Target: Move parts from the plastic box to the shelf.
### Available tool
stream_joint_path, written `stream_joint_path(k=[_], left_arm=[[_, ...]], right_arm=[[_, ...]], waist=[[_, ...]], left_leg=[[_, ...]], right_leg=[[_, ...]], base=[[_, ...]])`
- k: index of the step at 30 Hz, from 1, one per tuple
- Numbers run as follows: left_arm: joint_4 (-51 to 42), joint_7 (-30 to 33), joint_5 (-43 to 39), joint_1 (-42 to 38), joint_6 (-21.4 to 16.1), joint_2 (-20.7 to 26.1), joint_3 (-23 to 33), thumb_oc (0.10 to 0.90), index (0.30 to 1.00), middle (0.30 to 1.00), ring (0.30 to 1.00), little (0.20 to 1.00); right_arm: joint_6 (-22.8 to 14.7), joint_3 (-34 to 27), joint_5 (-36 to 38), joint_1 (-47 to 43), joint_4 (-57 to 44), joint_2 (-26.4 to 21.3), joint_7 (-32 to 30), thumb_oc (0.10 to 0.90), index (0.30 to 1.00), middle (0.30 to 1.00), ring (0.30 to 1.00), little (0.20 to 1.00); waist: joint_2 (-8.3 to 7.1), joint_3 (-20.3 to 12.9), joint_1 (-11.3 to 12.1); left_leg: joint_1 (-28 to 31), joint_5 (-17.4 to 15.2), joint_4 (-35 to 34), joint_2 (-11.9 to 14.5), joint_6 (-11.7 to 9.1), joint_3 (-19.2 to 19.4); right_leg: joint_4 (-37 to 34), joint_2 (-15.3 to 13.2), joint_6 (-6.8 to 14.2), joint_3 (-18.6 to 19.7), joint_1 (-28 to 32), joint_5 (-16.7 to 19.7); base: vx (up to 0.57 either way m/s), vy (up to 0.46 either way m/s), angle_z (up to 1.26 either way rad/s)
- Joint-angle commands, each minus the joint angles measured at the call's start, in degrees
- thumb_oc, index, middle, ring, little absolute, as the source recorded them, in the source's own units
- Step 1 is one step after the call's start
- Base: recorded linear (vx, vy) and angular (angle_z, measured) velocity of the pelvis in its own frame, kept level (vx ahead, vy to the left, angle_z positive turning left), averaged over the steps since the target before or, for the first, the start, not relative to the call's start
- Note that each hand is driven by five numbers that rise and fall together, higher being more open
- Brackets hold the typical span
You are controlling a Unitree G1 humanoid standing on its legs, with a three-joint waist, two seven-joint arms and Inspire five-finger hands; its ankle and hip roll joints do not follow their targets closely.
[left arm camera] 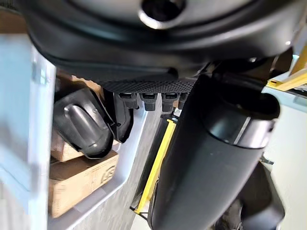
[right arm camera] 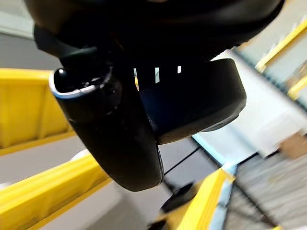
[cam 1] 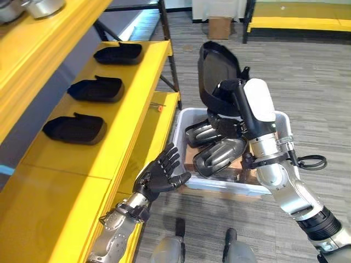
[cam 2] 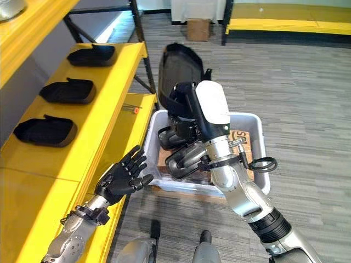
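The right robot hand (cam 1: 233, 96) grips a black part (cam 1: 216, 71), holding it upright above the plastic box (cam 1: 277, 123), where more dark parts (cam 1: 219, 153) lie. The left robot hand (cam 1: 162, 175) hangs empty with fingers spread beside the yellow shelf (cam 1: 131, 93), which carries three black parts (cam 1: 97, 89).

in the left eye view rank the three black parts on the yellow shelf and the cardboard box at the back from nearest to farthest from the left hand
From the open left hand:
1. Black moulded part at the near end of the yellow shelf.
2. Black part in the middle of the row.
3. Black part at the far end.
4. Brown cardboard box on the floor, far back.
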Motion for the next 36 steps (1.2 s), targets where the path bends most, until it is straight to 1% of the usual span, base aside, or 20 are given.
stream_joint_path(k=[1, 2, 3, 4, 6, 8, 9, 12, 14, 15, 16, 18, 20, 24, 26, 30, 31, 32, 34, 36], left_arm=[[-6.5, -8.3, 1.2, -2.0, -3.4, 2.1, -1.9, 0.900, 1.000, 1.000, 1.000, 1.000], [-6.5, -9.0, 1.9, -3.1, -4.6, 2.8, -2.9, 0.900, 1.000, 1.000, 1.000, 1.000], [-6.8, -8.5, 0.9, -4.0, -5.7, 3.7, -3.7, 0.900, 1.000, 1.000, 1.000, 1.000], [-7.0, -8.1, 0.7, -4.2, -5.9, 3.9, -3.8, 0.900, 1.000, 1.000, 1.000, 1.000], [-8.9, -6.2, 1.7, -5.2, -8.2, 4.6, -4.0, 0.900, 1.000, 1.000, 1.000, 1.000], [-11.4, -8.1, 1.9, -5.1, -7.2, 4.9, -3.6, 0.900, 1.000, 1.000, 1.000, 1.000], [-12.1, -8.8, 2.5, -5.1, -7.7, 5.1, -3.8, 0.900, 1.000, 1.000, 1.000, 1.000], [-15.9, -10.3, 3.5, -5.8, -9.5, 6.6, -3.9, 0.900, 1.000, 1.000, 1.000, 1.000], [-17.9, -9.4, 3.1, -6.2, -9.6, 7.1, -3.5, 0.900, 1.000, 1.000, 1.000, 1.000], [-18.9, -9.0, 2.9, -6.2, -8.9, 7.4, -3.0, 0.900, 1.000, 1.000, 1.000, 1.000], [-19.4, -8.7, 2.8, -5.9, -7.8, 8.3, -2.2, 0.900, 1.000, 1.000, 1.000, 1.000], [-20.6, -9.7, 1.0, -4.3, -6.4, 9.4, 0.0, 0.900, 1.000, 1.000, 1.000, 1.000], [-21.2, -10.5, 0.6, -3.0, -5.4, 10.6, 1.5, 0.900, 1.000, 1.000, 1.000, 1.000], [-21.3, -11.7, -0.3, -1.8, -5.0, 11.5, 2.5, 0.900, 1.000, 1.000, 1.000, 1.000], [-21.4, -13.1, -1.3, -1.2, -4.7, 12.5, 3.3, 0.900, 1.000, 1.000, 1.000, 1.000], [-21.8, -15.3, -1.2, -1.9, -3.9, 13.8, 3.0, 0.900, 1.000, 1.000, 1.000, 1.000], [-22.0, -16.6, -2.4, -2.3, -3.5, 14.6, 2.9, 0.900, 1.000, 1.000, 1.000, 1.000], [-22.2, -17.0, -2.8, -2.6, -3.5, 15.2, 2.8, 0.900, 1.000, 1.000, 1.000, 1.000], [-22.7, -16.2, -3.8, -3.1, -3.1, 16.1, 2.7, 0.900, 1.000, 1.000, 1.000, 1.000], [-22.8, -14.7, -4.2, -3.3, -3.1, 16.7, 3.1, 0.900, 1.000, 1.000, 1.000, 1.000]], right_arm=[[-4.9, -1.7, -1.4, -7.4, -4.7, -1.0, -3.4, 0.400, 0.300, 0.300, 0.300, 0.300], [-4.7, -2.1, -1.5, -7.1, -4.5, -1.8, -3.7, 0.400, 0.300, 0.300, 0.300, 0.300], [-5.0, -2.4, -0.8, -7.1, -3.9, -2.7, -3.9, 0.400, 0.300, 0.300, 0.300, 0.300], [-4.9, -2.4, -0.7, -7.3, -3.7, -2.9, -3.9, 0.400, 0.300, 0.300, 0.300, 0.300], [-4.5, -2.7, 0.3, -8.2, -2.9, -3.5, -3.3, 0.400, 0.300, 0.300, 0.300, 0.300], [-4.1, -3.5, 0.6, -8.0, -2.0, -3.9, -3.3, 0.400, 0.300, 0.300, 0.300, 0.300], [-3.8, -3.8, 0.5, -7.9, -1.6, -4.0, -3.7, 0.400, 0.300, 0.300, 0.300, 0.300], [-4.2, -5.4, -0.8, -7.1, 0.1, -5.3, -6.5, 0.400, 0.300, 0.300, 0.300, 0.300], [-4.4, -6.3, -2.4, -6.7, 1.3, -5.1, -7.7, 0.400, 0.300, 0.300, 0.300, 0.300], [-4.8, -6.7, -3.7, -6.7, 2.1, -4.8, -8.8, 0.400, 0.300, 0.300, 0.300, 0.300], [-5.1, -7.2, -4.7, -6.8, 2.2, -4.5, -9.9, 0.400, 0.300, 0.300, 0.300, 0.300], [-6.6, -8.7, -3.8, -5.0, 0.7, -3.8, -8.4, 0.400, 0.300, 0.300, 0.300, 0.300], [-7.2, -8.9, -4.3, -4.0, -0.4, -3.0, -6.9, 0.400, 0.300, 0.300, 0.300, 0.300], [-8.0, -8.5, -5.8, -3.0, -1.1, -2.8, -6.2, 0.400, 0.300, 0.300, 0.300, 0.300], [-9.0, -7.9, -8.3, -1.6, -1.9, -3.2, -6.6, 0.400, 0.300, 0.300, 0.300, 0.300], [-8.0, -8.0, -9.3, -0.2, -3.2, -4.6, -7.4, 0.400, 0.300, 0.300, 0.300, 0.300], [-7.0, -8.2, -9.6, 1.0, -4.4, -5.9, -7.9, 0.400, 0.300, 0.300, 0.300, 0.300], [-6.6, -8.1, -9.7, 1.4, -4.9, -6.5, -7.9, 0.400, 0.300, 0.300, 0.300, 0.300], [-6.9, -7.6, -9.9, 1.5, -4.9, -6.7, -7.8, 0.400, 0.300, 0.300, 0.300, 0.300], [-8.9, -5.9, -10.6, 0.3, -4.5, -7.2, -7.5, 0.400, 0.300, 0.300, 0.300, 0.300]], waist=[[-0.74, -5.8, -1.7], [-0.47, -6.2, -2.6], [-0.39, -6.6, -3.3], [-0.42, -6.7, -3.4], [-0.75, -7.4, -4.0], [-0.99, -8.1, -4.2], [-0.98, -8.3, -4.5], [0.47, -9.2, -5.4], [1.44, -9.4, -5.4], [1.70, -9.7, -5.2], [1.44, -10.3, -4.8], [0.34, -11.0, -4.1], [-0.66, -11.3, -3.4], [-1.59, -11.6, -2.7], [-2.73, -11.9, -2.0], [-3.53, -11.9, -2.1], [-3.82, -11.9, -2.3], [-3.97, -11.9, -2.4], [-4.24, -11.9, -2.2], [-4.62, -11.4, -1.5]], left_leg=[[-1.9, -4.6, 4.2, 4.7, -0.9, 8.2], [-2.1, -4.0, 4.9, 5.8, -1.3, 10.4], [-1.8, -4.5, 6.2, 6.2, -1.1, 11.6], [-1.7, -4.6, 6.7, 6.2, -1.1, 11.6], [-0.7, -4.0, 11.3, 7.0, -1.3, 12.2], [0.3, -2.2, 14.9, 8.5, -2.1, 12.6], [0.9, -1.3, 15.6, 9.2, -2.6, 13.0], [4.5, -1.0, 11.4, 10.4, -3.2, 15.1], [5.6, -1.5, 7.8, 9.9, -3.1, 15.8], [6.4, -2.8, 5.4, 8.9, -3.0, 16.0], [7.5, -4.9, 3.1, 7.4, -2.7, 16.2], [8.2, -8.3, 0.8, 5.4, -1.6, 16.0], [8.2, -9.1, 0.2, 4.6, -1.0, 15.8], [8.6, -9.6, -0.4, 4.3, -0.7, 15.4], [8.0, -9.6, -1.1, 3.4, 0.0, 13.4], [7.2, -9.7, -1.6, 2.5, 0.5, 10.3], [7.1, -9.4, -2.3, 1.9, 0.7, 8.4], [7.1, -9.2, -2.7, 1.7, 0.7, 7.5], [7.0, -9.1, -2.9, 1.4, 0.7, 6.6], [6.8, -8.9, -2.9, 1.5, 0.7, 5.7]], right_leg=[[0.3, 3.5, -6.3, -3.1, 2.5, -7.0], [0.4, 2.9, -6.3, -4.3, 2.5, -7.0], [0.9, 2.0, -6.3, -5.0, 2.3, -7.1], [0.9, 1.7, -6.3, -5.1, 2.2, -7.1], [0.1, -0.1, -6.2, -5.5, 2.4, -6.3], [-0.8, -1.1, -6.1, -5.9, 2.7, -5.3], [-1.2, -1.4, -6.0, -6.2, 2.6, -4.9], [-1.3, -2.8, -4.7, -6.7, 1.5, -3.9], [-1.9, -3.6, -3.6, -6.7, 1.9, -3.1], [-3.8, -4.0, -2.3, -6.7, 2.8, -1.7], [-6.7, -4.6, -0.4, -6.9, 3.7, 0.6], [-11.2, -5.5, 1.6, -6.6, 5.1, 4.0], [-13.6, -5.9, 2.6, -6.6, 6.0, 5.9], [-15.8, -6.1, 3.7, -6.3, 7.1, 7.1], [-17.9, -5.9, 4.7, -3.8, 7.3, 8.9], [-18.7, -5.0, 5.3, 0.5, 7.2, 9.1], [-19.1, -4.0, 5.7, 3.1, 7.3, 8.7], [-19.3, -3.5, 5.8, 4.1, 7.4, 8.5], [-19.2, -2.9, 5.8, 4.4, 7.6, 8.1], [-18.3, -2.3, 5.3, 4.1, 7.5, 7.2]], base=[[-0.14, 0.030, 0.78], [-0.15, 0.072, 1.07], [-0.13, 0.093, 1.56], [-0.12, 0.152, 1.35], [-0.14, 0.207, 0.92], [-0.18, 0.247, 0.68], [-0.20, 0.331, 0.68], [-0.18, 0.370, 0.55], [-0.13, 0.388, 0.62], [-0.14, 0.364, 0.34], [-0.16, 0.325, 0.20], [-0.14, 0.171, 0.22], [-0.08, 0.045, 0.46], [-0.03, 0.017, 0.29], [-0.05, 0.005, 0.31], [-0.02, -0.005, 0.35], [0.00, -0.004, 0.47], [0.02, -0.015, 0.83], [0.02, -0.025, 0.92], [0.01, -0.052, 0.51]])
